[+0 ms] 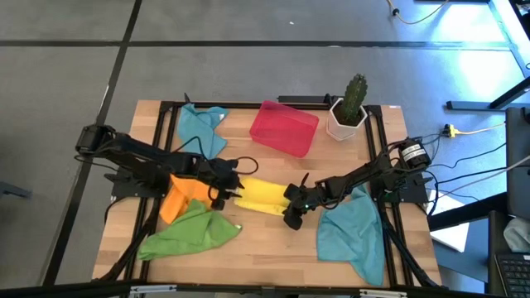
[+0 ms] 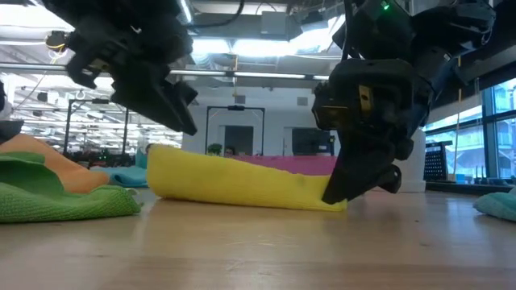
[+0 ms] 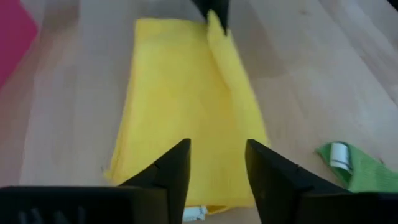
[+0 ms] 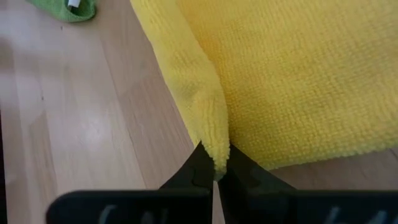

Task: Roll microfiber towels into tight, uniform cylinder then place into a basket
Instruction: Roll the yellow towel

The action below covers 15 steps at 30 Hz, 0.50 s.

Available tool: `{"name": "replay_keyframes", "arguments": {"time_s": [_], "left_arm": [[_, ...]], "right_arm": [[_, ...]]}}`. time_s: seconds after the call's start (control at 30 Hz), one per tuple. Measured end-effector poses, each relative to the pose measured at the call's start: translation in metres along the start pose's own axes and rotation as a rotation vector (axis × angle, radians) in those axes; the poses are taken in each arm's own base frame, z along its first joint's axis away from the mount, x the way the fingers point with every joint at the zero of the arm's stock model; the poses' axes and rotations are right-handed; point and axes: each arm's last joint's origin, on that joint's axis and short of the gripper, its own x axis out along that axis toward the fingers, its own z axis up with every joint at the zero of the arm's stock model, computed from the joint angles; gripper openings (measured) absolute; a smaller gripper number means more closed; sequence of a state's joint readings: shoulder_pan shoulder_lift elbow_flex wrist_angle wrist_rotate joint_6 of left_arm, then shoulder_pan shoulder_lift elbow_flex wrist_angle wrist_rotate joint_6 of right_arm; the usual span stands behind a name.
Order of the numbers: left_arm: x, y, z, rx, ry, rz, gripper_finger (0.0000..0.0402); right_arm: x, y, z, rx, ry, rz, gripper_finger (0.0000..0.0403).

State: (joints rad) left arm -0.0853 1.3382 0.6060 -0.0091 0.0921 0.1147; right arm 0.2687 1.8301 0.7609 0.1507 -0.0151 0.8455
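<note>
From my low view, the yellow towel (image 2: pixel 242 184) hides most of the basket (image 2: pixel 298 163), leaving only a pink strip at centre frame. The right gripper (image 2: pixel 337 193) covers the towel's right end. In my left wrist view, the basket (image 3: pixel 13 38) is cut off at the upper left edge, and the green towel (image 3: pixel 357 171) at the lower right.

Your left gripper (image 1: pixel 234 187) hovers just left of table centre, pointing toward 3 o'clock, fingers (image 3: pixel 176 168) parted with nothing between; your right gripper (image 1: pixel 291 213) reaches toward 8 o'clock, pinched closed on the yellow towel (image 1: pixel 263 197)
</note>
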Motion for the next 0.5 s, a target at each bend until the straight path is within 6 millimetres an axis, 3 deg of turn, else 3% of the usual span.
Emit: {"name": "replay_keyframes", "arguments": {"time_s": [0.23, 0.5], "left_arm": [[0.003, -0.036, 0.005, 0.177, -0.026, 0.007, 0.0187], [0.011, -0.090, 0.003, 0.458, -0.062, 0.148, 0.0189]], "right_arm": [[0.000, -0.002, 0.002, 0.021, 0.005, 0.008, 0.0011], [0.000, -0.003, 0.003, 0.024, 0.006, 0.014, 0.0011]]}}
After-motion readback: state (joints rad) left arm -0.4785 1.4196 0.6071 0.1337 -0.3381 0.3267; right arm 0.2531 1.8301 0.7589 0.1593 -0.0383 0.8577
